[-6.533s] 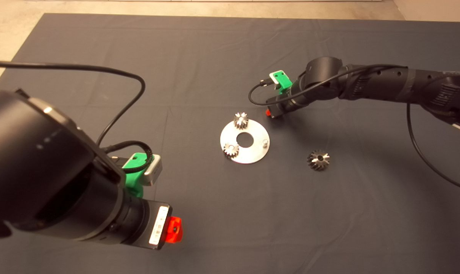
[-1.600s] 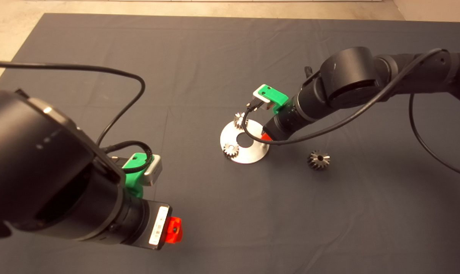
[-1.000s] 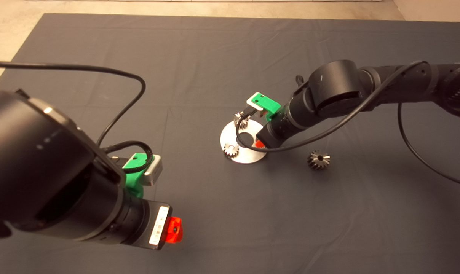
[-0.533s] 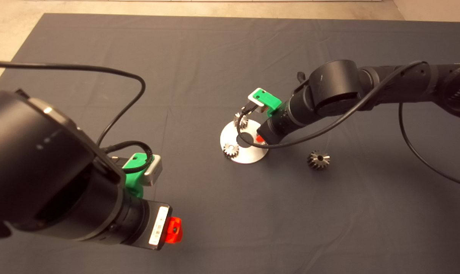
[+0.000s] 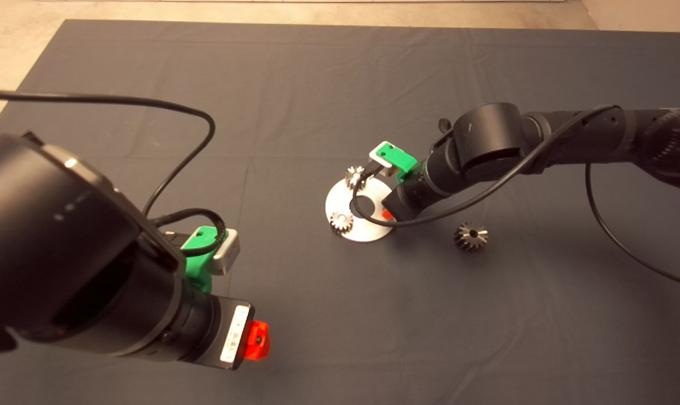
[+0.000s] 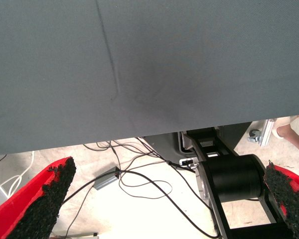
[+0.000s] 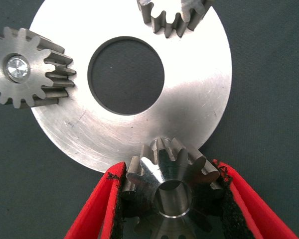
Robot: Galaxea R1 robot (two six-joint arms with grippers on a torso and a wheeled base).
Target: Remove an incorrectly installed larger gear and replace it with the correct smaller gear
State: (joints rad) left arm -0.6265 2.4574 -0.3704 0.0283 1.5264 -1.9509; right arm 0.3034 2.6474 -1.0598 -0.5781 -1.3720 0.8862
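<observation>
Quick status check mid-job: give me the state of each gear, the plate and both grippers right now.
larger gear: loose on the mat, off the plate.
smaller gear: clamped at the plate's edge.
two other pinions: seated on the plate.
plate: flat on the mat.
right gripper: shut on the smaller gear.
left gripper: open, parked.

From above, the right gripper [image 5: 387, 214] is nearly all hidden under its own black wrist, only a sliver of red showing at the round plate [image 5: 340, 199], and the smaller gear [image 7: 172, 191] it holds can't be seen there at all. Up close, that gear's near teeth run off the frame edge. A second pinion [image 7: 174, 17] is cut off too. The left gripper [image 5: 256, 340] shows both red fingers.
</observation>
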